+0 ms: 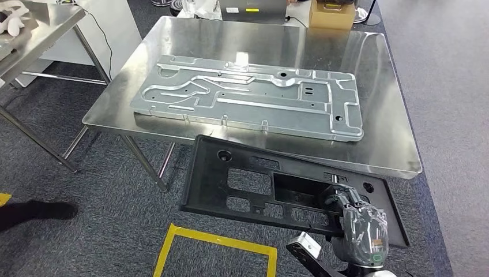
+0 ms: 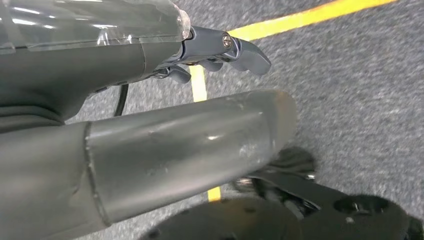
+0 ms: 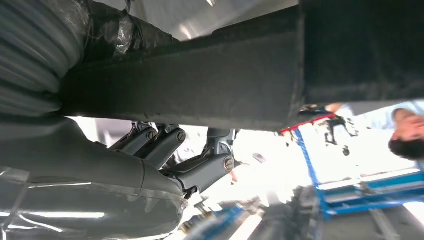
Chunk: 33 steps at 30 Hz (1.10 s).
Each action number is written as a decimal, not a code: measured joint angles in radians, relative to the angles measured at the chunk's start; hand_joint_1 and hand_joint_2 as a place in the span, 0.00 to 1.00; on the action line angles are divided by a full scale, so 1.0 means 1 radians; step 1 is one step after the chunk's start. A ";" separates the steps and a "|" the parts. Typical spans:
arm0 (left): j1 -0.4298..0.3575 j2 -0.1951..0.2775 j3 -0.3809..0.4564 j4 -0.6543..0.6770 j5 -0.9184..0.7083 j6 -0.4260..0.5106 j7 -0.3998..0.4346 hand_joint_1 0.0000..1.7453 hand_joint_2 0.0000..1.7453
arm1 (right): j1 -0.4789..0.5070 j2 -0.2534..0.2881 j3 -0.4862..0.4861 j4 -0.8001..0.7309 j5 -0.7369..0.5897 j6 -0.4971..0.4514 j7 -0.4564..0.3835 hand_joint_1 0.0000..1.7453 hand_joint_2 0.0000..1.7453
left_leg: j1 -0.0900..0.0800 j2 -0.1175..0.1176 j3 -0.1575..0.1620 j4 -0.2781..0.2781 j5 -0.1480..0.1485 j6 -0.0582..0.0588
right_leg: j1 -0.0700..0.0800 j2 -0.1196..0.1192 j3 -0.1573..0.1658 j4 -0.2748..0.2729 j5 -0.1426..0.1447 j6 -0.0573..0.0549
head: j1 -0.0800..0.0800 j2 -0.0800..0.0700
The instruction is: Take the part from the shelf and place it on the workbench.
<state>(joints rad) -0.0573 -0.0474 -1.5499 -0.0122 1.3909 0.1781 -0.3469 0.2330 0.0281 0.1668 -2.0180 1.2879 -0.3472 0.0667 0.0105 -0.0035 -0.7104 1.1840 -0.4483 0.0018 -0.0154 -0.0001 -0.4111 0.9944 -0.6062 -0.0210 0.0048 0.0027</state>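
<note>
Right hand (image 1: 358,214) clamped on black part (image 1: 248,179) just short of workbench (image 1: 392,156) edge; left hand (image 2: 150,100) empty, fingers apart.

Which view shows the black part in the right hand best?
Head view: the whole black panel shows, gripped by the right hand. Right wrist view shows one dark bar of it.
</note>
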 joint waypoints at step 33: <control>-0.003 0.008 -0.005 -0.002 -0.030 0.005 0.022 0.00 0.00 | -0.340 -0.123 0.199 0.206 0.147 0.113 0.094 1.00 1.00 | 0.021 0.016 0.062 -0.122 -0.036 -0.023 | -0.009 0.016 -0.007 -0.005 0.033 0.024 | -0.002 0.000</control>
<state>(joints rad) -0.0606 -0.0394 -1.5547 -0.0147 1.3611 0.1826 -0.3252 -0.1068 -0.0945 0.3658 -1.8122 1.4347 -0.2341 0.1609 0.0316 0.0122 -0.6481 1.0624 -0.4841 -0.0212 -0.0243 0.0162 -0.4181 0.9896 -0.5737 0.0032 0.0032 0.0027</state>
